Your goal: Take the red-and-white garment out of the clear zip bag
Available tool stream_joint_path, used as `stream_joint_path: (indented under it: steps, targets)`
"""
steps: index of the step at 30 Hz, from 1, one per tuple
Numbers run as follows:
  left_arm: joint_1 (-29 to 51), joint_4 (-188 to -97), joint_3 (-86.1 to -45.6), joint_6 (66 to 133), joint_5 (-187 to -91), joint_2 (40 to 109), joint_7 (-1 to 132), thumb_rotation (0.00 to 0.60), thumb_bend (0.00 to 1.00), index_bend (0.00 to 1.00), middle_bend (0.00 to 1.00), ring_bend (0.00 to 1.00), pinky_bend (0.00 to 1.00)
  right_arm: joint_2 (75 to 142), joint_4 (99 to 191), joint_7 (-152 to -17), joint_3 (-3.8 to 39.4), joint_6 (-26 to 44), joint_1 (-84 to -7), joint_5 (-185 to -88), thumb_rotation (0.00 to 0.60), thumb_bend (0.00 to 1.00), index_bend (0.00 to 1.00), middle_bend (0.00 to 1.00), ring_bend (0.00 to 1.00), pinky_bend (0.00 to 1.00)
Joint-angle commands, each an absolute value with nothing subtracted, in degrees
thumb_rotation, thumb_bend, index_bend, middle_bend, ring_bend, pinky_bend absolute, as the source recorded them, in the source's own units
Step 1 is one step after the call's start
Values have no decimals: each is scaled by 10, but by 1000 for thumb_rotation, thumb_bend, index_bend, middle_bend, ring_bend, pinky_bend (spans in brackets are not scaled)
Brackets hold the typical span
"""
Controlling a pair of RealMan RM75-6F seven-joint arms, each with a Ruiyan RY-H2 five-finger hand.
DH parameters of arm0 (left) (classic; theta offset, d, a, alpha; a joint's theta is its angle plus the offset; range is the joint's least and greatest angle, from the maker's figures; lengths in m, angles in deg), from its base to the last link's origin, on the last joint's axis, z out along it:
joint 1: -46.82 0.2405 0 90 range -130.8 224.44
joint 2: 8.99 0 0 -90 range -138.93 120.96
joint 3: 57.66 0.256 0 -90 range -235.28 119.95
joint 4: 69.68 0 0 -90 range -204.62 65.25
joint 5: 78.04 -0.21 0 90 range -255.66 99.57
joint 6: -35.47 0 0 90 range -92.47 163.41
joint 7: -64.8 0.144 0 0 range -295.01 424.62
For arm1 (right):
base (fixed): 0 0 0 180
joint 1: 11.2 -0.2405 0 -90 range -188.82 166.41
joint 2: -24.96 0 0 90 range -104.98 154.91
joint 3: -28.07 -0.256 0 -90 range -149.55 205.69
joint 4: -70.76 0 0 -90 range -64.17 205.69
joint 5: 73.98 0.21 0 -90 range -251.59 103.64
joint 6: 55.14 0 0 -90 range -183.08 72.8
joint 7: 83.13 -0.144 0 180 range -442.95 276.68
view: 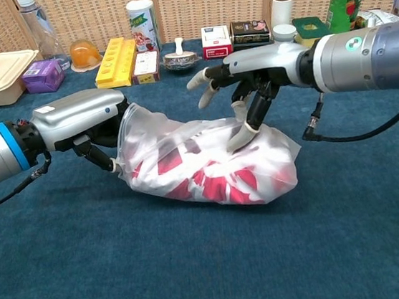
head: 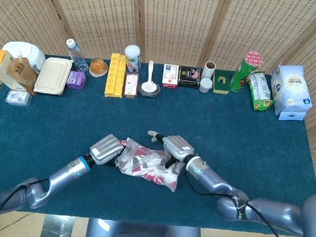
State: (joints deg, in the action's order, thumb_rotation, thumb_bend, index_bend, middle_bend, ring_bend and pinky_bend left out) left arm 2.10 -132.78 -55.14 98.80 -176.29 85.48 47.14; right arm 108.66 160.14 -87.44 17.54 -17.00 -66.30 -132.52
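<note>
The clear zip bag (view: 209, 166) lies on its side on the blue table, with the red-and-white garment (view: 221, 183) bunched inside it. In the head view the bag (head: 149, 164) sits near the front edge, between both hands. My left hand (view: 87, 115) grips the bag's left end, its fingers curled around the plastic; the head view also shows this hand (head: 107, 147). My right hand (view: 255, 71) hovers over the bag's right half with its fingers spread, and one fingertip (view: 243, 134) touches the top of the plastic. The right hand (head: 175, 147) holds nothing.
Along the back edge stands a row of items: a lunch box (head: 52, 75), a water bottle (head: 73, 52), a yellow tray (head: 115, 75), small boxes (head: 170, 76), a green tube can (head: 242, 70) and a white carton (head: 291, 92). Bare blue cloth (head: 243, 135) lies right of the hands.
</note>
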Motion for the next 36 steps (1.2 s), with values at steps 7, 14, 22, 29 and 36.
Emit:
stream_joint_path:
  steps: [7,14,22,29,36]
  targets:
    - [10,-1340,-558,979,-1759,847,490,600,474,861,1000,1000,1000,1048,1613,-895,167,-120,-624,-1366,600,179,9,177,271,265]
    - [-6,-1359,-568,957,-1749,832,515,600,474,861,1000,1000,1000,995,1607,-890,208,-40,-579,-1513,600,162,112,230,287,276]
    - [-15,-1392,-572,936,-1736,818,532,600,473,862,1000,1000,1000,974,1549,-926,266,49,-544,-1665,600,142,206,324,362,338]
    - [-25,-1429,-580,905,-1712,798,547,600,469,861,1000,1000,1000,994,1459,-967,326,114,-519,-1765,600,130,285,405,437,409]
    - [-39,-1464,-592,865,-1684,777,556,600,469,861,1000,1000,1000,1024,1369,-1001,355,182,-500,-1821,600,110,310,436,478,442]
